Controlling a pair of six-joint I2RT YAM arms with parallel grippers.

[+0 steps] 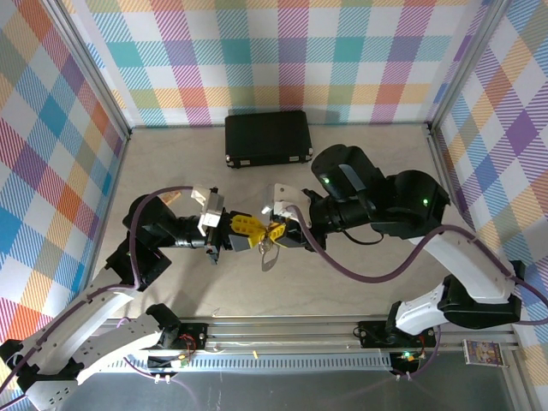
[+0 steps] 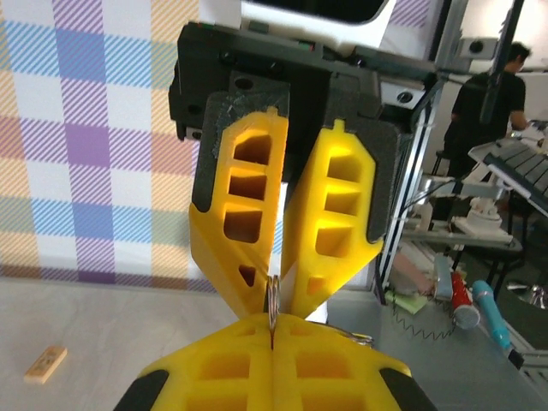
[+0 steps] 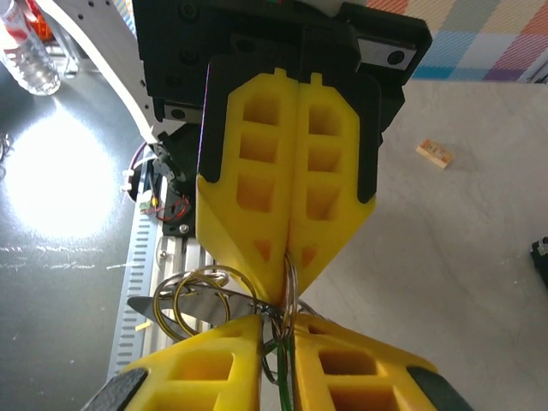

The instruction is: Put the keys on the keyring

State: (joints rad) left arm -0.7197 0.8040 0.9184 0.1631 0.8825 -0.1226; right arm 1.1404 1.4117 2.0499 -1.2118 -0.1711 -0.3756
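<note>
- While the two claws meet tip to tip above the middle of the worktop [image 1: 171,180], the step in hand looks like the threading itself. The keyring [image 1: 268,255] is steadied between them so that a key can be worked along its wire.
- The left claw [image 1: 253,229] has its yellow fingers pressed together, clamped on the thin wire of the keyring, which stands edge-on at the tips in the left wrist view.
- The right claw [image 1: 276,233] faces it, fingers drawn down to a slim gap and still part open around strands of the same loop.
- A dark green streak [image 3: 276,370] sits in that gap. It may be the green-headed key, but it is too small to tell.
- The keyring seems to hang clear of the worktop, its bulk dangling just below the meeting point.
- From the right wrist, loops of wire and a flat silver key [image 3: 158,308] fan out beside the tips, touching them.
- The next move likely calls for one claw to hold firm while the other eases and re-grips to slide a key onward. If both slacken, the bundle could drop.
</note>
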